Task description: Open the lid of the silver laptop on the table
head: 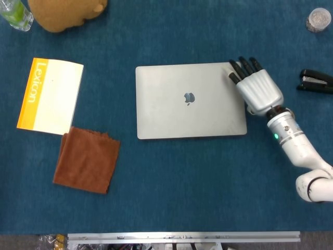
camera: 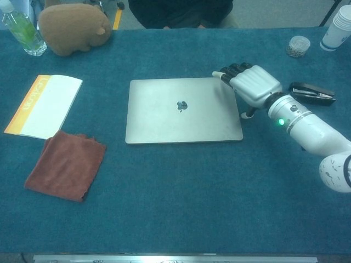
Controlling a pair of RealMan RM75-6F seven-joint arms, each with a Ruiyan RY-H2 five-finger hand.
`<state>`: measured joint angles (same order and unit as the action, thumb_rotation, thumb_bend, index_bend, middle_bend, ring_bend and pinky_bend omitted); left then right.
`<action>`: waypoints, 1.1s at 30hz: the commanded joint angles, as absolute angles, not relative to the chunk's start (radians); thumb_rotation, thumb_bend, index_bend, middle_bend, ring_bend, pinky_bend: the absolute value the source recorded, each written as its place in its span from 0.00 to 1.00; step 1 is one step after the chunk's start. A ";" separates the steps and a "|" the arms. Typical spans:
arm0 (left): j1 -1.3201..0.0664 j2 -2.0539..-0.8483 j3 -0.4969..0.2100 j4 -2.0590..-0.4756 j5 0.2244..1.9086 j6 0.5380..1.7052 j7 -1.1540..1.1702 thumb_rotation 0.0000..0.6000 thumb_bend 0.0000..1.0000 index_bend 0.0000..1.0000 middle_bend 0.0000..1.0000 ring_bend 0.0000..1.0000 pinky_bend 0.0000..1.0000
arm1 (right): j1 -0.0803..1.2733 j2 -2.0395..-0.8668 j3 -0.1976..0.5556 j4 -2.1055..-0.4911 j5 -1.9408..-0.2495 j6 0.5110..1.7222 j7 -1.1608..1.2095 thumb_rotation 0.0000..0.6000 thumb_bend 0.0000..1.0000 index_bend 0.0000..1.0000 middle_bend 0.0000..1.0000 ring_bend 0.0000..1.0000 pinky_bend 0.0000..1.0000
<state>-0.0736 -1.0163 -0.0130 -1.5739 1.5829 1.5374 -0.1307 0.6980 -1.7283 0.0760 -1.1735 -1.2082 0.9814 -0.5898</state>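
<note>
The silver laptop [head: 190, 100] [camera: 182, 109] lies flat and closed at the middle of the blue table, its logo facing up. My right hand [head: 256, 87] [camera: 248, 84] hovers at the laptop's far right corner, palm down. Its dark fingertips [head: 235, 68] reach over the lid's corner and right edge. The fingers are stretched out and hold nothing. Whether they touch the lid I cannot tell. My left hand shows in neither view.
A yellow and white Lexicon booklet [head: 50, 96] and a brown cloth [head: 86, 159] lie left of the laptop. A brown plush toy [camera: 74, 28] and a green bottle [camera: 21, 28] stand at the far left. A black stapler [head: 315, 81], a small jar [head: 318, 20] and paper cups [camera: 339, 27] are on the right.
</note>
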 commanded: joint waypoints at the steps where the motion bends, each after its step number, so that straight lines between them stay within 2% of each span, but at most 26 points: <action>1: -0.074 -1.016 -0.013 -1.574 1.584 1.538 -0.131 1.00 0.40 0.32 0.30 0.22 0.24 | 0.698 -1.731 0.079 -1.176 -1.215 0.985 -0.585 1.00 0.01 0.00 0.08 0.02 0.12; 33: -0.058 -1.019 -0.013 -1.531 1.572 1.554 -0.180 1.00 0.40 0.32 0.30 0.22 0.24 | 0.741 -1.811 0.134 -1.179 -1.224 0.978 -0.632 1.00 0.00 0.00 0.07 0.01 0.12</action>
<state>-0.0580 -1.0183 -0.0122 -1.5312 1.5721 1.5535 -0.1795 0.7409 -1.8107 0.1336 -1.1788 -1.2252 0.9780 -0.6320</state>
